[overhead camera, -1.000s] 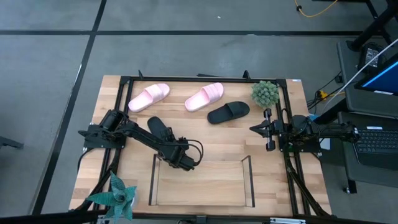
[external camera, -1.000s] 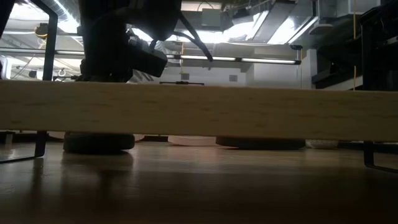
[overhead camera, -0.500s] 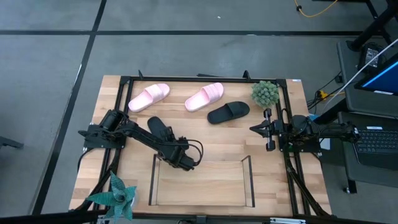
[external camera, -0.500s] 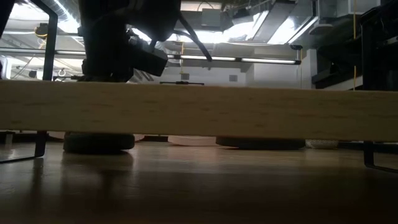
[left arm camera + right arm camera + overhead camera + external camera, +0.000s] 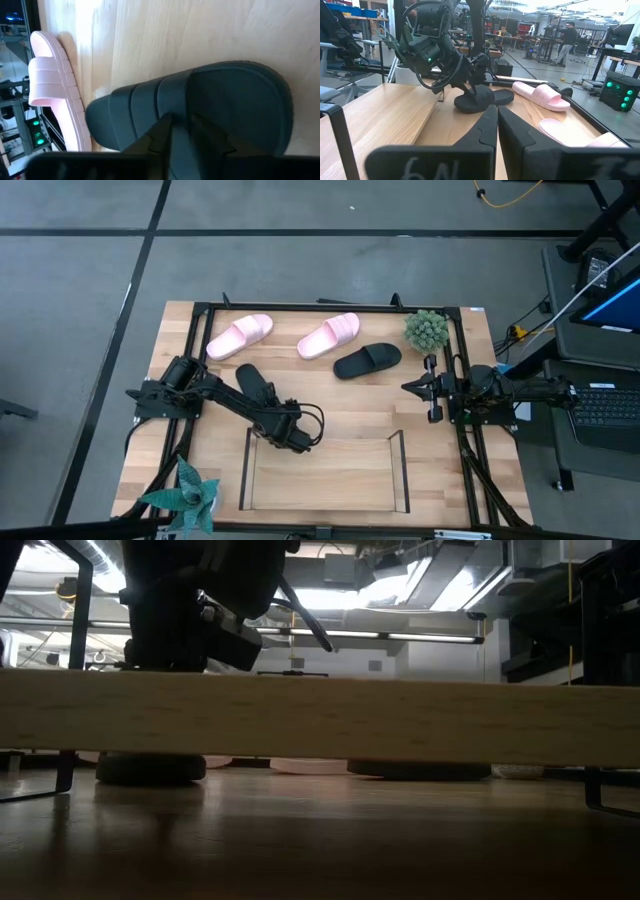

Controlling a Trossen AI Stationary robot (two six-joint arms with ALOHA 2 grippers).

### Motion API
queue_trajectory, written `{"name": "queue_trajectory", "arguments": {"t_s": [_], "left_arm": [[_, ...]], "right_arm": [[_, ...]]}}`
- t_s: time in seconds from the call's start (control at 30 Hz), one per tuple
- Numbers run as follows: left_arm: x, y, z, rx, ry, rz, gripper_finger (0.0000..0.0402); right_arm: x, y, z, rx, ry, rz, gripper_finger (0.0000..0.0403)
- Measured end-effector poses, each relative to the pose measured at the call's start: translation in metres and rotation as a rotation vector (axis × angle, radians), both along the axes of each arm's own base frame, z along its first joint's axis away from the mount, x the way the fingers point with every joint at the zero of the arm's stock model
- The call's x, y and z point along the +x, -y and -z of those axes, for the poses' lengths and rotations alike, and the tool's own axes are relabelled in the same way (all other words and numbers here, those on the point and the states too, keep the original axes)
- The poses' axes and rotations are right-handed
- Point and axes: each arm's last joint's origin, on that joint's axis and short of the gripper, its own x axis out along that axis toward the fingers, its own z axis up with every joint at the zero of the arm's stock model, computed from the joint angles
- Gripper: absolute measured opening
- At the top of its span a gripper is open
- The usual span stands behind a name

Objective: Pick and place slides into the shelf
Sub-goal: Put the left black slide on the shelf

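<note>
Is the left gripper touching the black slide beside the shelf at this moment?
Touching. The left wrist view shows the left gripper with its fingers closed on the black slide's strap; the right wrist view agrees.

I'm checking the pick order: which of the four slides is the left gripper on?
The black slide left of centre, under the left gripper; the other black one and both pink ones lie apart near the table's far edge.

A round green potted plant (image 5: 427, 329) stood at the table's (image 5: 350, 415) far right corner — a spiky teal one (image 5: 186, 494) at the near left; a laptop (image 5: 605, 408) sat alongside.
</note>
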Motion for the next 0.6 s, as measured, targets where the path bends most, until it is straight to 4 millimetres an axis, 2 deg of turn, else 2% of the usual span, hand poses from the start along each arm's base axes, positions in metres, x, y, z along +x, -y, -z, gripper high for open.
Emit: {"name": "queue_trajectory", "arguments": {"t_s": [0.13, 0.37, 0.6], "left_arm": [[0.000, 0.000, 0.000, -0.002, 0.001, -0.003, 0.0007], [-0.002, -0.001, -0.002, 0.008, -0.028, -0.002, 0.0002], [0.004, 0.001, -0.025, 0.046, -0.030, 0.015, 0.0001]], "right_arm": [[0.000, 0.000, 0.000, 0.000, 0.000, 0.000, 0.0017], [0.000, 0.000, 0.000, 0.000, 0.000, 0.000, 0.0017], [0.000, 0.000, 0.000, -0.002, 0.000, 0.000, 0.0017]]}}
